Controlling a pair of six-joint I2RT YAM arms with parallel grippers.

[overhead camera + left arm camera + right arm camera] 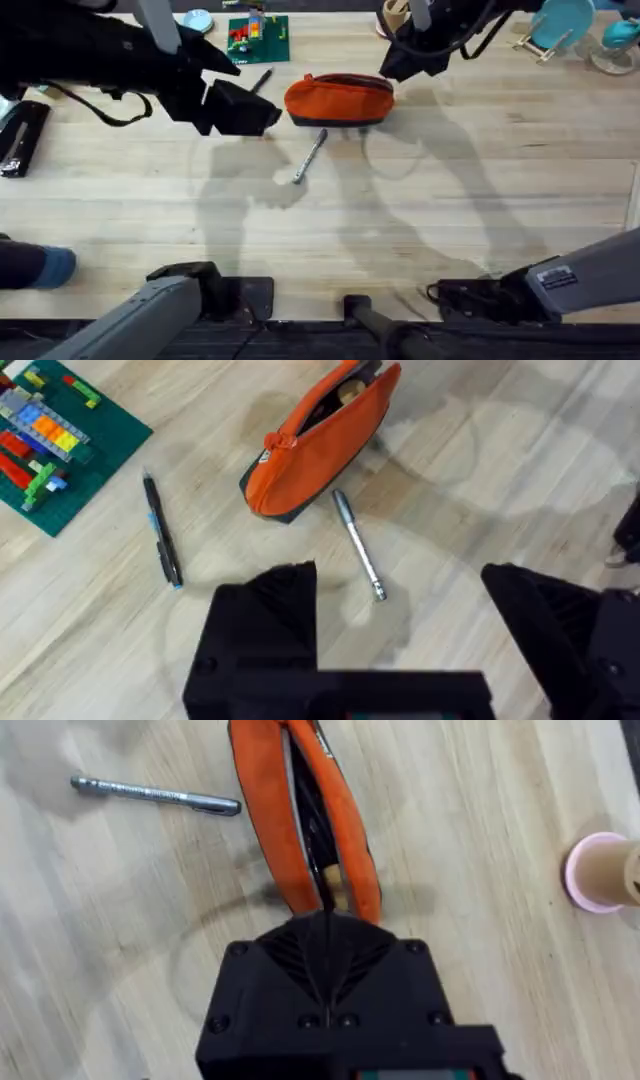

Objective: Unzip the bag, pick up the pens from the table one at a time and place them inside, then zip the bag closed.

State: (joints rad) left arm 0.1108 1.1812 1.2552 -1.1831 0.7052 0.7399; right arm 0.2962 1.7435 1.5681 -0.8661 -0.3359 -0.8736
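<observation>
Light-wood tabletop (420, 220) carries the orange bag (339, 99), unzipped and gaping. Silver pen (310, 156) lies just beside it; black pen (162, 543) lies farther left. Neither is bagged. Left claw (400, 595) is spread, empty. Right claw (328, 935) is closed at the bag's end.

Both arms are finished in matte black toward the wrists, with grey link housings near the bases. A white label with small print is carried on the right arm's grey link at about 4 o'clock of the overhead view. The left gripper (400, 620) has blocky black fingers (265, 625). The right gripper (325, 935) is ridged in a fan pattern, with round screws set in its black body. A black cable is looped beside the left arm.
</observation>
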